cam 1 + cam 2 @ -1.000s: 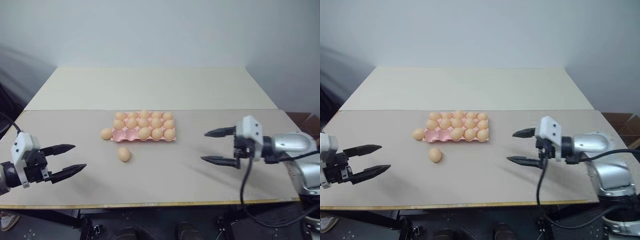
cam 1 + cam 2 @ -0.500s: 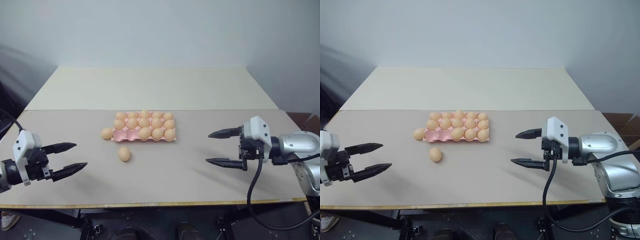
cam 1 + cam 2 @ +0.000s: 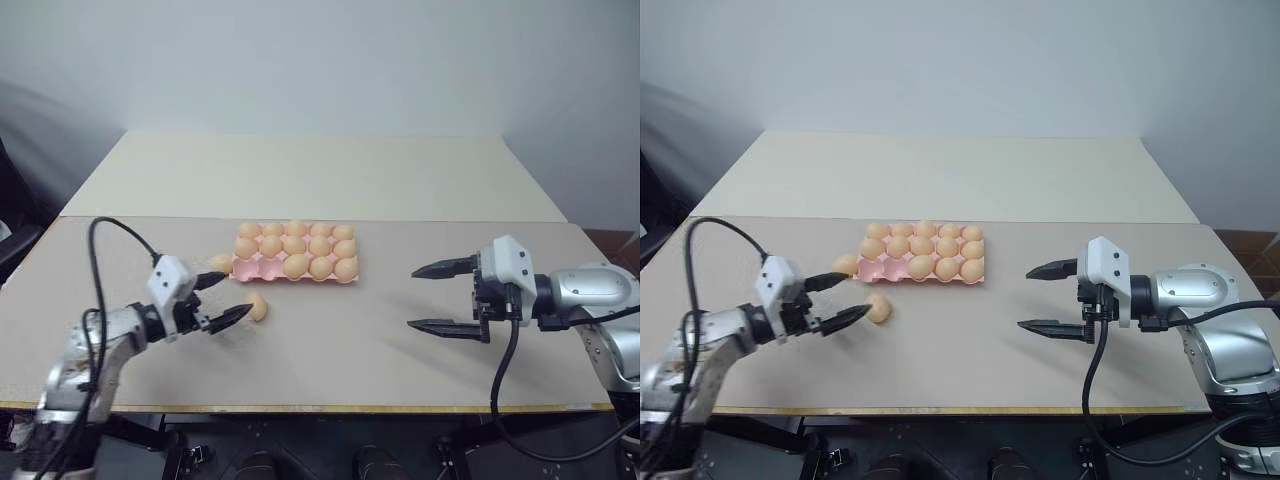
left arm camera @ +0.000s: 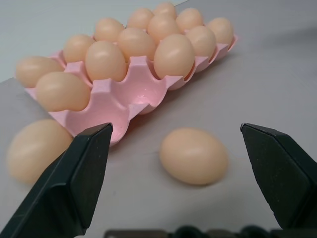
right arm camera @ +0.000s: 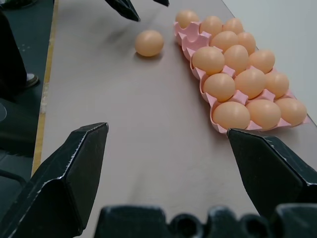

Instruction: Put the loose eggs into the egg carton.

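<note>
My left gripper [image 3: 833,300] has its jaws wide just short of a loose egg [image 4: 194,155] lying on the worktop [image 3: 330,350] just in front of the egg carton [image 4: 133,96]; another egg [image 4: 33,148] rests against the carton's left end. The right gripper [image 3: 442,297] hangs wide and empty, well right of the carton. I judge that an off-centre squeeze could send this round egg rolling off.

We see our left gripper [image 3: 222,298] at eight o'clock, fingers spread wide, pointing toward two o'clock. Our right gripper [image 3: 432,297] at four o'clock gapes too, pointing toward nine.
</note>
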Controlling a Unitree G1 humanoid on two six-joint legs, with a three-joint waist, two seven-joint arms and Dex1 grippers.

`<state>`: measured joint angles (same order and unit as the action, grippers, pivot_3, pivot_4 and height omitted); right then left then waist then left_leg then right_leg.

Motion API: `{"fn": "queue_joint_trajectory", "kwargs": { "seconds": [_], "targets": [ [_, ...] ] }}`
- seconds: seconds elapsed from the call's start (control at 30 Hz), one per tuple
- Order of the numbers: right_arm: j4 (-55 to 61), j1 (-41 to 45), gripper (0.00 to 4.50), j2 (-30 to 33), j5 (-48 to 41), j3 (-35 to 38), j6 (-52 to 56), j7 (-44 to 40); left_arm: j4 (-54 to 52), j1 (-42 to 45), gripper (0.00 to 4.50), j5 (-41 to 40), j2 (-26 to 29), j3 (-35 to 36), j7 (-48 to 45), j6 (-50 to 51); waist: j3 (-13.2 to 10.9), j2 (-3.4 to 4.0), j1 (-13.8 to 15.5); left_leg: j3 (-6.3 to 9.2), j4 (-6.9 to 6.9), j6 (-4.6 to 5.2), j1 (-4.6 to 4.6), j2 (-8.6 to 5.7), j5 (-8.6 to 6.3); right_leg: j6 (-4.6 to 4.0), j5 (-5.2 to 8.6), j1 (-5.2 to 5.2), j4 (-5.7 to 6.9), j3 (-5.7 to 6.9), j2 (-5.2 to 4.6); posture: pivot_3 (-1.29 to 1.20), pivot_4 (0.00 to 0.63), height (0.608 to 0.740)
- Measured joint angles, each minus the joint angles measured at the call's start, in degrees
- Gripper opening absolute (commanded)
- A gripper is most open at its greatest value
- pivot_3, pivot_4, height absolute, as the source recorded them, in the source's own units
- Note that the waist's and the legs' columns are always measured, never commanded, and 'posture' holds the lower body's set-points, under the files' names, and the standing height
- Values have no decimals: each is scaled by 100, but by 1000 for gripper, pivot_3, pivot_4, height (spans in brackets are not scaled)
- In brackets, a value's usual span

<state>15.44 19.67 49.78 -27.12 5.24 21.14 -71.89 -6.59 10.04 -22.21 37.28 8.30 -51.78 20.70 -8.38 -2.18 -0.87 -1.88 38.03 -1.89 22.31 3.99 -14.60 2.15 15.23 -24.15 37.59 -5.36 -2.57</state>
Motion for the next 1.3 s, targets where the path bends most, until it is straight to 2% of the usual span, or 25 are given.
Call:
{"fn": "queue_joint_trajectory", "kwargs": {
  "seconds": [0.2,0.4,0.47,0.63,0.77,0.87,1.03,1.2,1.3],
  "targets": [
    [84,-99,4472,5,-4,24,-3,110,438,9,4500,456,-254,-491,259,-276,0,0,0,1,2,0,-6,0,0,0,0,3,8,0,1,0,150,740],
    [140,-125,4500,5,-8,33,-3,219,846,255,2633,647,-408,-645,385,-435,0,0,16,3,6,0,-1,0,0,0,0,2,5,2,0,0,150,740],
    [161,-137,4500,5,-10,36,-3,232,863,272,2374,645,-407,-659,358,-447,0,0,10,2,6,0,-1,0,0,0,0,3,6,2,1,0,150,740],
    [245,-233,4500,5,-19,44,-2,327,776,182,2350,539,-254,-548,176,-428,0,0,-4,3,6,0,-3,0,0,0,0,2,9,1,1,0,150,740],
    [273,-274,4500,14,-24,88,-2,380,270,-16,2350,-152,158,-21,-396,-331,0,0,0,3,6,0,-1,1,0,0,0,0,8,2,0,0,150,740],
    [281,-271,4500,13,-25,90,-2,415,139,284,2350,-390,220,260,-394,-302,0,0,54,5,14,0,-7,0,0,1,0,12,8,7,-1,0,150,740],
    [284,-197,4500,7,-26,80,-2,450,533,1028,2350,-157,-5,45,-100,-363,0,0,74,7,25,0,-1,-1,0,5,-3,14,6,7,0,0,150,740],
    [285,-151,4500,3,-24,65,-2,455,1635,1714,2350,594,-439,-555,287,-789,0,0,80,8,29,0,3,-2,0,5,-3,12,7,7,1,0,150,740],
    [325,-166,4500,3,-27,69,-2,470,2178,2048,3285,926,-562,-738,488,-956,0,0,59,8,29,1,6,-2,0,5,-3,8,8,5,2,0,150,740]
  ]
}}
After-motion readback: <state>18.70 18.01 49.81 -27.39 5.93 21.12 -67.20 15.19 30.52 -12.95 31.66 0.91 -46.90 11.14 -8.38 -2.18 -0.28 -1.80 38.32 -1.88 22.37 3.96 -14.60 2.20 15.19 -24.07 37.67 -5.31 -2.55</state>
